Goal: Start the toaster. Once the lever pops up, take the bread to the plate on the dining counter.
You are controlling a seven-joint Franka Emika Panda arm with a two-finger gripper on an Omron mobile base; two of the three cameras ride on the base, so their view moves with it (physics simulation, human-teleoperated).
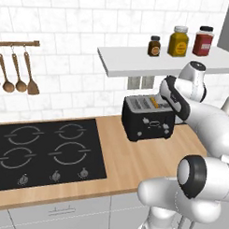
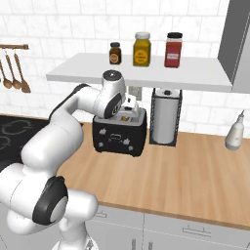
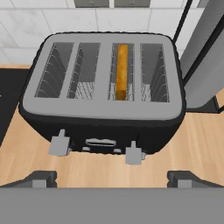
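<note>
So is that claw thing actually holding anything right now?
No, nothing. The gripper is open, hovering above the front of the toaster, and the bread sits in a slot.

Ahead of me runs a white marble-tiled wall (image 1: 81,49) above a light wood counter (image 2: 195,166) with grey-white drawers (image 2: 190,229) beneath. A black four-ring stovetop (image 1: 45,149) is set into the counter at my left, under a rail of wooden spoons (image 1: 17,73). A white shelf (image 2: 141,72) carries three spice jars (image 2: 142,49), with a paper-towel holder (image 2: 166,116) below.
</note>
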